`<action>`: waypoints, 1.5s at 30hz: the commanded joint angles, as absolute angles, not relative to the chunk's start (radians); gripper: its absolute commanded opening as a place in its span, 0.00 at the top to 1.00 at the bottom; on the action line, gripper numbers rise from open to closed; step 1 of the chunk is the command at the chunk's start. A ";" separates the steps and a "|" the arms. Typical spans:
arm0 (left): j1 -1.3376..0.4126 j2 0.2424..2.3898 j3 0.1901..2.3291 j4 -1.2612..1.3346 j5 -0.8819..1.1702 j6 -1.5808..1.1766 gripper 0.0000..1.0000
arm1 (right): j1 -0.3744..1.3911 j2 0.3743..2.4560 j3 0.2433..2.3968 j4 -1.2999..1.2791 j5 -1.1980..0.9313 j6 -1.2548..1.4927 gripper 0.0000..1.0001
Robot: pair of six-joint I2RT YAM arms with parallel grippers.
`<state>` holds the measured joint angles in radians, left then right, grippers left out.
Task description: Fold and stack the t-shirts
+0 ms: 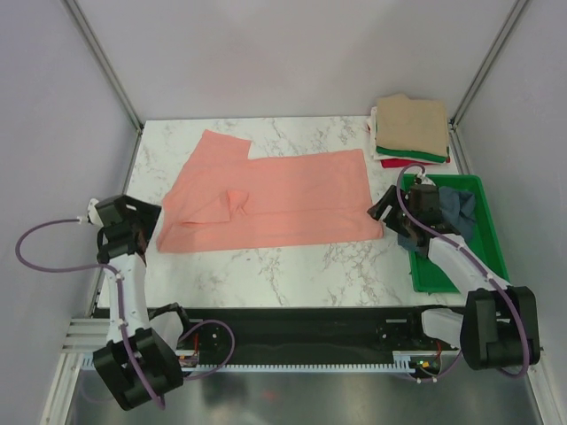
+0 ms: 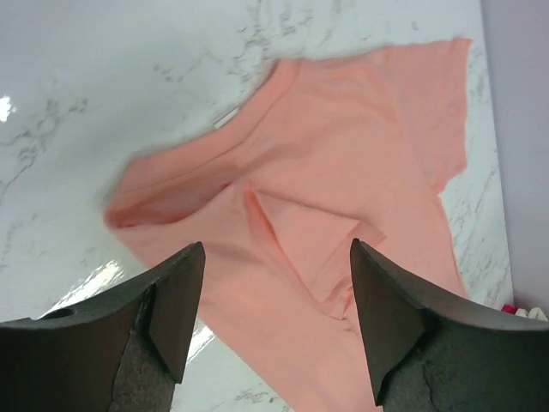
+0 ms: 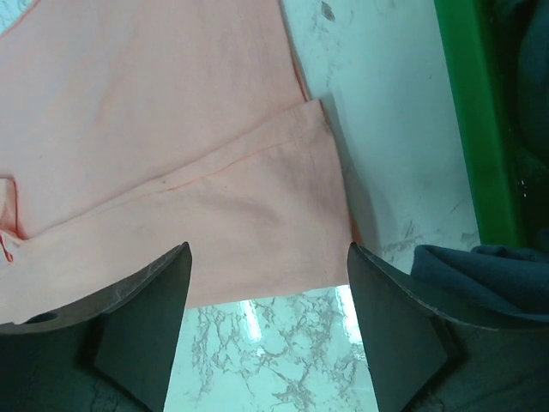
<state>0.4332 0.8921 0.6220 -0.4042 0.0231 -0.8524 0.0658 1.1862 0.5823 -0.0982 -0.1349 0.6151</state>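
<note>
Salmon-pink t-shirt (image 1: 275, 199) partly folded, left of green tray (image 1: 485, 239) | folded stack (image 1: 410, 128) behind tray: done | slate shirt (image 1: 456, 208) in tray: pending | left gripper (image 2: 274, 318), right gripper (image 3: 270, 318): jaws apart, empty

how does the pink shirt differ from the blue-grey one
The pink shirt lies spread on the table, partly folded; the blue-grey shirt sits bunched in the green tray. The pink shirt shows almost whole; the blue-grey shirt is partly hidden by the right arm. Both are plain cloth.

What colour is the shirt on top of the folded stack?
That shirt is tan; the top external view shows it best.
</note>
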 commanded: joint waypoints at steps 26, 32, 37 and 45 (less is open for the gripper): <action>0.090 2.663 2.500 -0.339 0.132 -0.296 0.06 | 0.296 1.020 0.555 -0.077 -0.284 0.488 0.16; 0.101 2.743 2.539 -0.310 0.210 -0.418 0.08 | 0.304 1.015 0.552 -0.075 -0.296 0.486 0.16; 0.092 2.766 2.537 -0.299 0.282 -0.515 0.13 | 0.304 1.032 0.555 -0.086 -0.290 0.477 0.16; 0.092 2.798 2.523 -0.293 0.373 -0.620 0.35 | 0.302 1.000 0.558 -0.132 -0.272 0.462 0.15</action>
<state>0.0956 2.7705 2.5061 -0.2962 0.3073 -0.5499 0.2993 1.0279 0.5537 -0.1291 -0.2733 0.4816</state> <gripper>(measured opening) 0.669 0.846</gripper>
